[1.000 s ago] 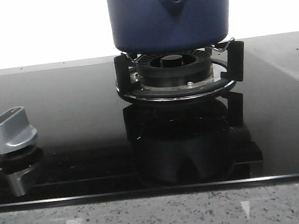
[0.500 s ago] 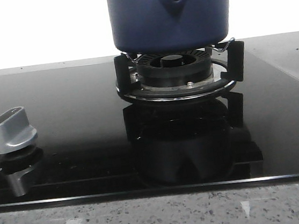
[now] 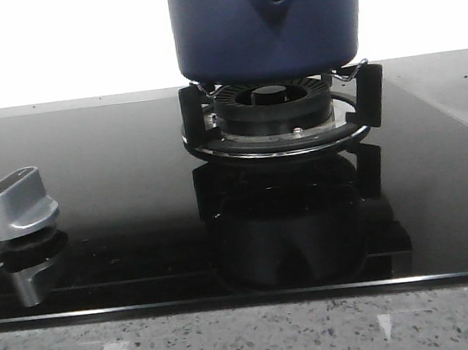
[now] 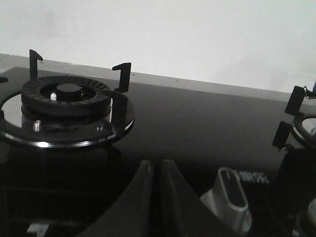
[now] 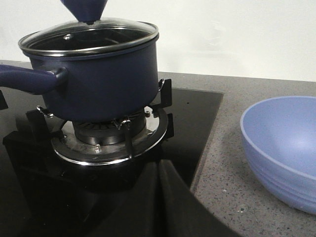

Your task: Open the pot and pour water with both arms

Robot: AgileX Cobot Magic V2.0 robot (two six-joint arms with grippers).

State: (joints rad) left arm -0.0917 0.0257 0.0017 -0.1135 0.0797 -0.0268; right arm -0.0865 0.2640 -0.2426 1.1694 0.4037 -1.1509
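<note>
Both hands, left hand (image 4: 154,170) and right hand (image 5: 158,170), are pressed together, holding nothing. The pot (image 5: 101,74) sits on the burner (image 5: 111,138) beyond, glass lid (image 5: 89,37) on. Spread the fingers before approaching the lid knob (image 5: 85,10); lift vertically.

One pot (image 5: 106,79) with one glass lid (image 5: 89,37), two burners (image 3: 274,115) (image 4: 66,101), two stove knobs, one bowl (image 5: 281,148), two grippers (image 4: 155,170) (image 5: 159,170).
</note>
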